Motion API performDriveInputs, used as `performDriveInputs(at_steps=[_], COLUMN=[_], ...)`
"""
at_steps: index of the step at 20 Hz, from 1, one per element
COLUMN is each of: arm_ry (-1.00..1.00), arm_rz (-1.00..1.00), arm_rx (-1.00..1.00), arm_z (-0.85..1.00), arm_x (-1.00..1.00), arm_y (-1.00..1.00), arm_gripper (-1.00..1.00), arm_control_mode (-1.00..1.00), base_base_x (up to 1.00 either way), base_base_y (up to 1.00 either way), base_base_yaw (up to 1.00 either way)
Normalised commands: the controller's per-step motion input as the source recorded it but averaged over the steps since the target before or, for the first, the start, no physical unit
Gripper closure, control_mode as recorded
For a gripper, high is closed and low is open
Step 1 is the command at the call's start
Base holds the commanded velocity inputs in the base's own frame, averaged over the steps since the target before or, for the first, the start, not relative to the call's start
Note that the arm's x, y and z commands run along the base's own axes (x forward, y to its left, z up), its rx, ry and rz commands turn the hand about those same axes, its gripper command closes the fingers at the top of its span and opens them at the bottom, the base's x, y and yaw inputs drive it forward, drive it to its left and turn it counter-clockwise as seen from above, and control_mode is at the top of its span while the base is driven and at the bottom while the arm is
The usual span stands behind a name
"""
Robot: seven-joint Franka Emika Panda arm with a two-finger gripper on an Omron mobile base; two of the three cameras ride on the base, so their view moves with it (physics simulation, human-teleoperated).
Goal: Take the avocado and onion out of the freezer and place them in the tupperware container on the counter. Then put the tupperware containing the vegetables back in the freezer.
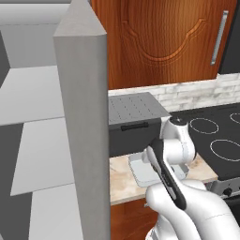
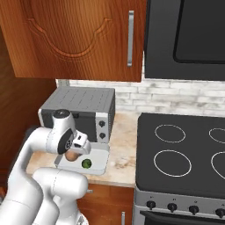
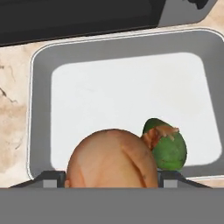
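Both base views look forward and down at the counter (image 2: 121, 151) (from opposite sides); the hand view looks closely into the tupperware container (image 3: 39, 109).

Grey toaster oven (image 2: 81, 110) beside black stovetop (image 2: 184, 149) — wooden cabinet (image 2: 79, 37) above.

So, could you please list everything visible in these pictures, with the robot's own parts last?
Orange-brown round onion: one, between the gripper's jaws, above the tray.
Dark green avocado: one, lying in the tray.
Pale grey-white rectangular tupperware container: one, on the counter before the toaster oven.
Beige speckled stone counter: one, left of the stovetop.
Grey toaster oven: one, at the counter's back.
Black stovetop: one, right.
Grey freezer: one, door open, left.
Reddish-brown wall cabinet: one, above.
Gripper: one, holding the onion.
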Motion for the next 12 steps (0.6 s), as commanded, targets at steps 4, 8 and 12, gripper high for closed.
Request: performDriveInputs(at_steps=[4, 8, 12], arm_ry=[0.00, 0.00, 0.00], arm_rz=[0.00, 0.00, 0.00], arm_rx=[0.00, 0.00, 0.00], arm_z=[-0.34, -0.23, -0.19], arm_x=[0.27, 0.16, 0.06], arm_y=[0.00, 0.00, 0.00], arm_gripper=[1.00, 1.00, 1.00], arm_control_mode=[-1.00, -1.00, -1.00], base_base_x=[0.00, 0.00, 0.00], base_base_y=[0.00, 0.00, 0.00], base_base_yaw=[0.00, 0.00, 0.00])
